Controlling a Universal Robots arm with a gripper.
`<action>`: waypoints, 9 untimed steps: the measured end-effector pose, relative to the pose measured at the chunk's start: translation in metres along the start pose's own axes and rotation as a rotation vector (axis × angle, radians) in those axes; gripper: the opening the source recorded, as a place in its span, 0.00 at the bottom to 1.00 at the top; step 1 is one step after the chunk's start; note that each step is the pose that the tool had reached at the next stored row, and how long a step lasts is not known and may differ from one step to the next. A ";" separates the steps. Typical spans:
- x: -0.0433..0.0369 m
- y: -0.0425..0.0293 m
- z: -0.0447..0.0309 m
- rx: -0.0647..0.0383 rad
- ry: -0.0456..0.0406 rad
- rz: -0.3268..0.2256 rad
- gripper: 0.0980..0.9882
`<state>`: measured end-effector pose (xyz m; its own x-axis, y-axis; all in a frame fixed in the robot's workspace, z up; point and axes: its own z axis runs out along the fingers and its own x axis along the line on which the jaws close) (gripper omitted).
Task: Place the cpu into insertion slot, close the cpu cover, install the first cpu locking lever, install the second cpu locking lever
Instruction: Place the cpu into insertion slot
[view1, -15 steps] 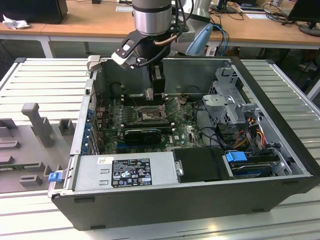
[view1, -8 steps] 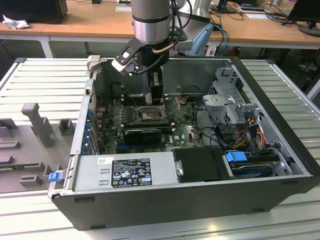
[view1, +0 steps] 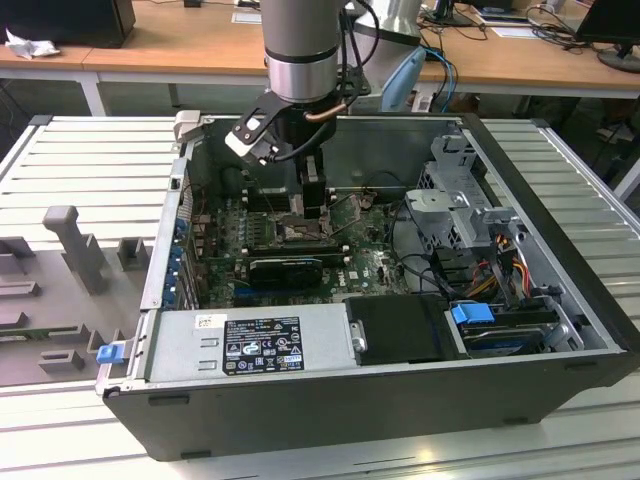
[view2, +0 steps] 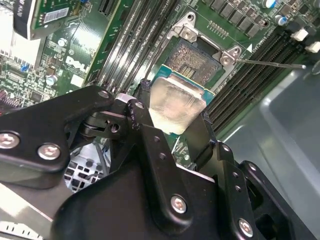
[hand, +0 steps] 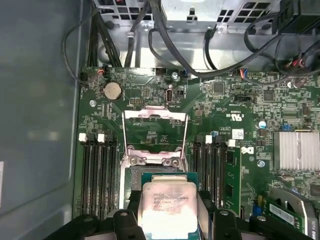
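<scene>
- The gripper (view2: 176, 109) pinches the cpu (view2: 172, 100) by two opposite edges, just above the insertion slot (view2: 197, 60).
- The cpu cover (hand: 155, 115) stands open beside the insertion slot.
- Black memory slots (hand: 97, 175) flank the insertion slot closely.

One cpu (hand: 167, 207), one insertion slot (view2: 196, 61), one cpu cover (hand: 155, 115)

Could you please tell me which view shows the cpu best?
The first wrist view: the cpu faces it squarely, held by the gripper. The second wrist view sees it slanted, partly behind the gripper. In the exterior view the gripper hides it.
</scene>
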<state>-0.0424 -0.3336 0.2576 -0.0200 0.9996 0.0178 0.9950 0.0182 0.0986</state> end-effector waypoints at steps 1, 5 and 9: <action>0.0000 -0.0003 0.0015 0.000 0.0000 0.000 0.48; -0.0001 -0.0037 0.0093 0.000 -0.0001 0.000 0.48; 0.0032 -0.0066 0.0181 0.000 -0.0001 0.000 0.48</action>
<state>-0.0472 -0.3302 0.2391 -0.0202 0.9996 0.0177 0.9950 0.0183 0.0985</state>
